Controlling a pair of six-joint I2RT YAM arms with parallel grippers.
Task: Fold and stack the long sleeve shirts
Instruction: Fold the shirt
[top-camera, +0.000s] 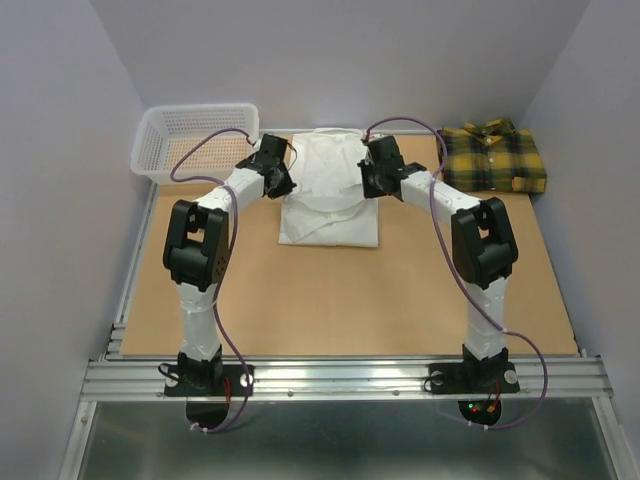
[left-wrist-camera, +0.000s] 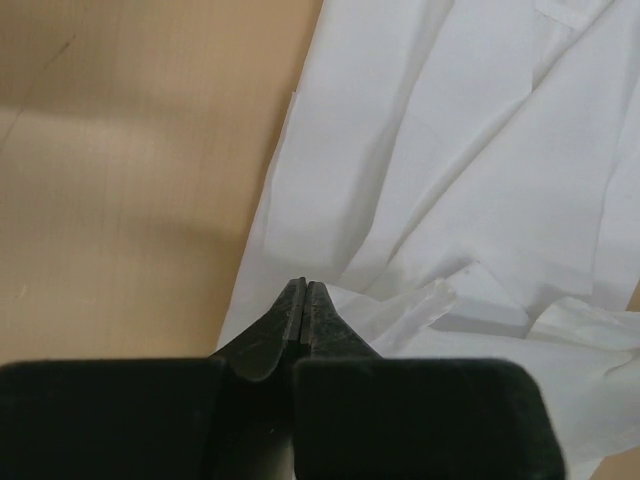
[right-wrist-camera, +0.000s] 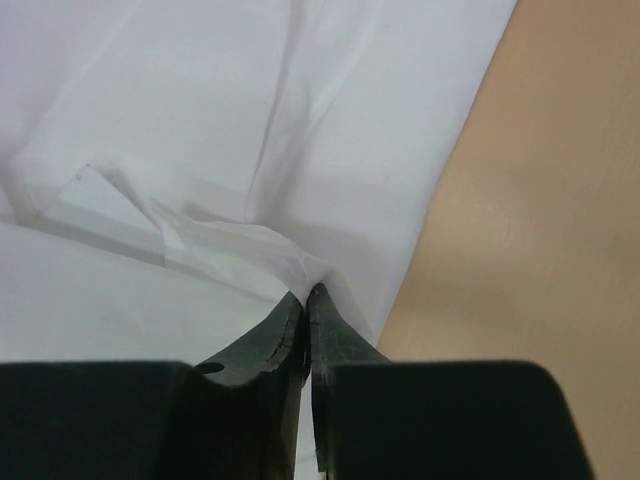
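Observation:
The white shirt (top-camera: 330, 205) lies partly folded at the table's back centre, its far part raised between my two grippers. My left gripper (top-camera: 286, 183) is at the shirt's left edge. In the left wrist view its jaws (left-wrist-camera: 304, 285) are pressed shut with the white cloth (left-wrist-camera: 450, 180) at their tips. My right gripper (top-camera: 368, 186) is at the shirt's right edge. In the right wrist view it (right-wrist-camera: 308, 293) is shut on a pinched fold of the white cloth (right-wrist-camera: 200, 120). The yellow-and-green plaid shirt (top-camera: 495, 158) lies folded at the back right.
A white plastic mesh basket (top-camera: 190, 140) stands at the back left corner. The brown table top (top-camera: 330, 300) lies between the shirt and the arm bases. Purple walls close in the left, right and far sides.

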